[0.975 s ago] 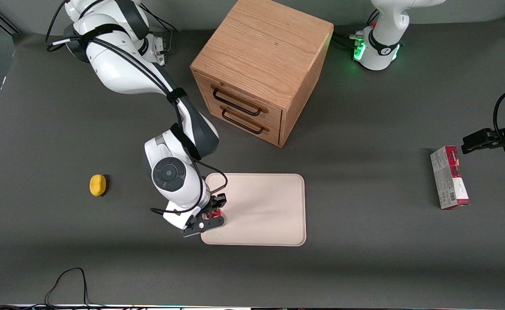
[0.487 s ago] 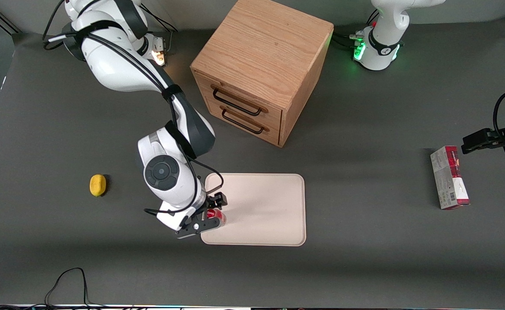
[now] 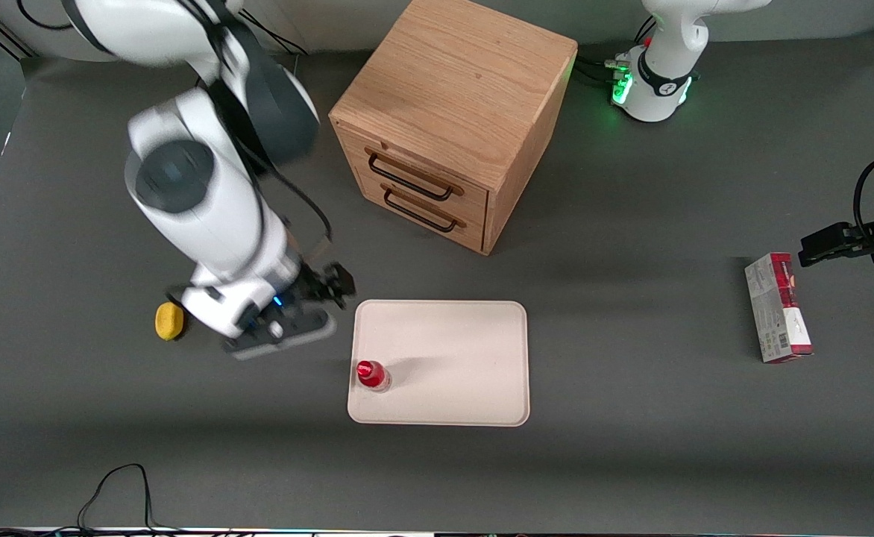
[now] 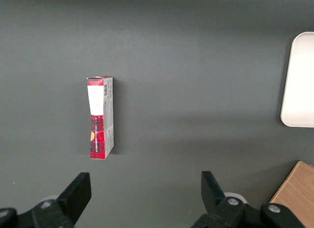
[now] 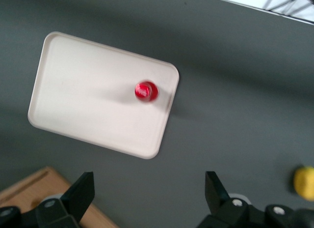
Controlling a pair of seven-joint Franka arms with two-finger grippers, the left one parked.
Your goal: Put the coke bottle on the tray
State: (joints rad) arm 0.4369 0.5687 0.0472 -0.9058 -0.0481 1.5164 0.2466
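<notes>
The coke bottle (image 3: 371, 374) stands upright on the cream-white tray (image 3: 467, 350), close to the tray's corner nearest the working arm and the front camera. From above its red cap shows in the right wrist view (image 5: 146, 91), inside the tray (image 5: 83, 100). My right gripper (image 3: 310, 306) is open and empty, raised above the dark table, apart from the tray and farther from the front camera than the bottle. In its own view the gripper (image 5: 147, 191) hangs over bare table beside the tray.
A yellow lump (image 3: 169, 321) lies on the table close beside the working arm's wrist; it also shows in the right wrist view (image 5: 304, 183). A wooden two-drawer cabinet (image 3: 452, 119) stands farther back. A red-and-grey carton (image 3: 778, 307) lies toward the parked arm's end.
My gripper has let go of the coke bottle, which stays upright on the tray. The arm has risen and swung away from the tray, toward the yellow lump and farther from the front camera.
</notes>
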